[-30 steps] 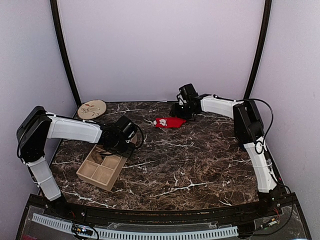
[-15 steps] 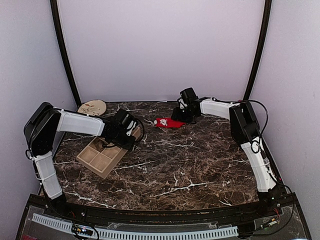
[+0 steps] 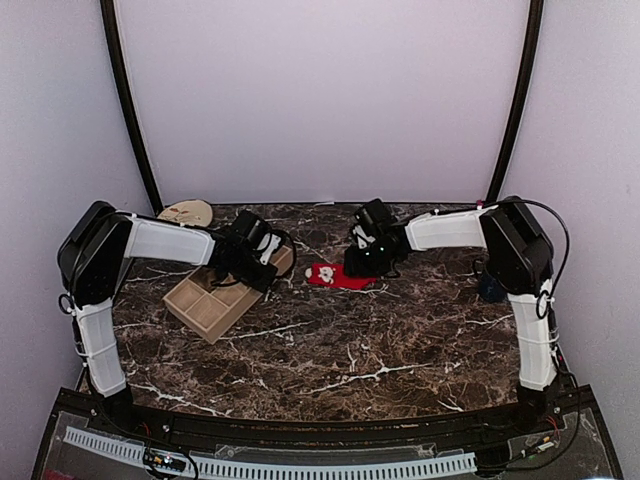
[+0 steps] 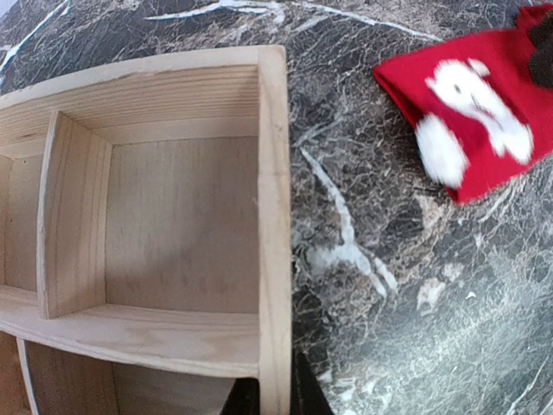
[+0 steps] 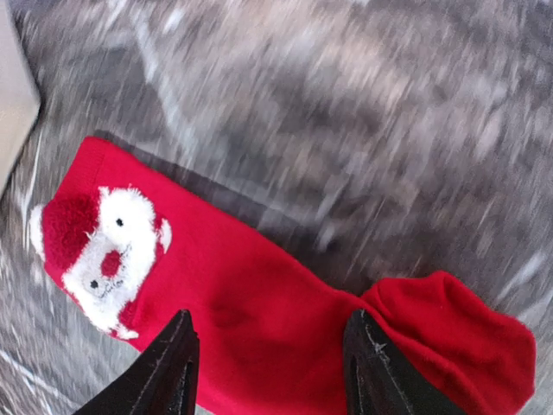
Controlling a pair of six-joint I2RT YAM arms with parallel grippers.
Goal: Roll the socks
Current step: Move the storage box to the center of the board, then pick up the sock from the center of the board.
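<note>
Roll not begun | red sock [image 3: 335, 276] lies flat, unrolled, toward far edge of table [image 3: 400, 340], mid-width, near wooden tray [image 3: 190, 305] | right gripper [image 5: 270, 316] jaws part open, dragging it | left gripper [image 3: 252, 272] over tray, jaws: cannot tell | second sock unseen

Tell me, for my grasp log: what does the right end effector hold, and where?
Nothing: the right end effector is part open, its fingers dragging the red sock along the table toward the near side.
</note>
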